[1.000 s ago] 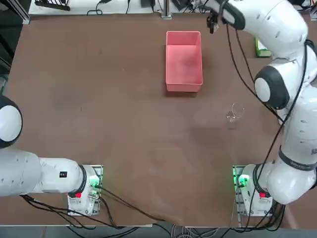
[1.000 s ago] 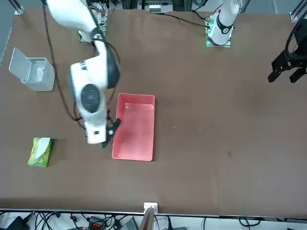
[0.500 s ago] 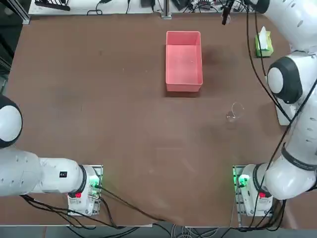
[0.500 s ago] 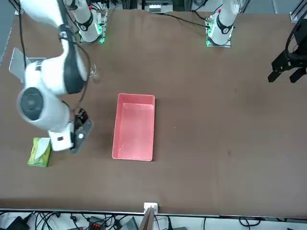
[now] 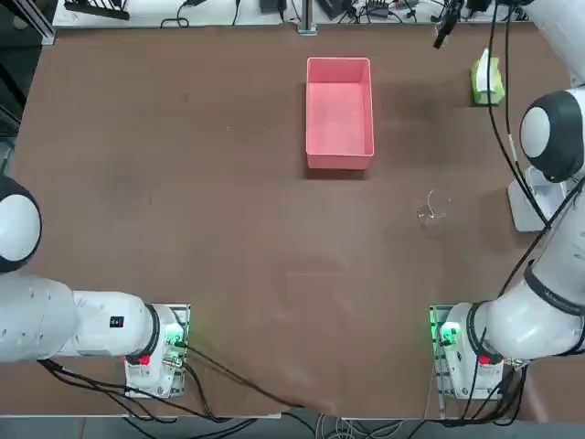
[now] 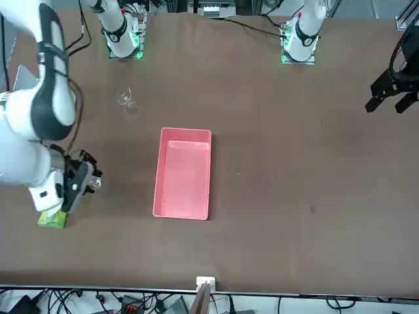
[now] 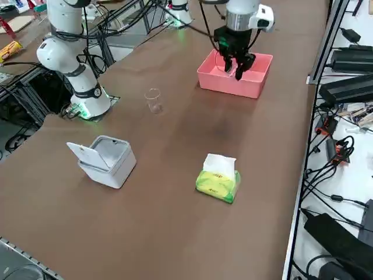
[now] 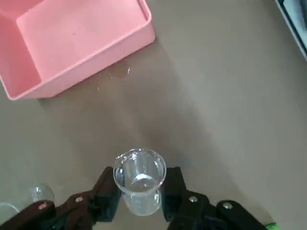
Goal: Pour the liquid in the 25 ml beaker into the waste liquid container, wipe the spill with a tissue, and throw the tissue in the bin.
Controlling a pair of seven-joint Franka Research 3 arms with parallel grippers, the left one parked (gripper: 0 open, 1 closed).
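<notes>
My right gripper (image 8: 139,194) is shut on the tiny clear 25 ml beaker (image 8: 139,179), held upright high above the table. It hovers between the pink tray (image 5: 339,101) and the tissue pack (image 5: 487,78). The same gripper (image 6: 80,183) shows in the front view with the beaker (image 6: 95,184) at its tip. It also shows in the top view (image 5: 445,26) and the side view (image 7: 236,63). A few small droplets (image 8: 117,73) lie on the table beside the pink tray (image 8: 72,38). No loose tissue is in view.
A larger clear glass beaker (image 5: 431,208) stands on the table nearer the right arm's base. A white bin (image 7: 106,159) with its lid open sits at the table's right edge. The yellow-green tissue pack (image 7: 218,179) has a white sheet poking up.
The right arm has swung from beside the pink tray toward the tissue pack, carrying the small beaker. The grip has not changed.
</notes>
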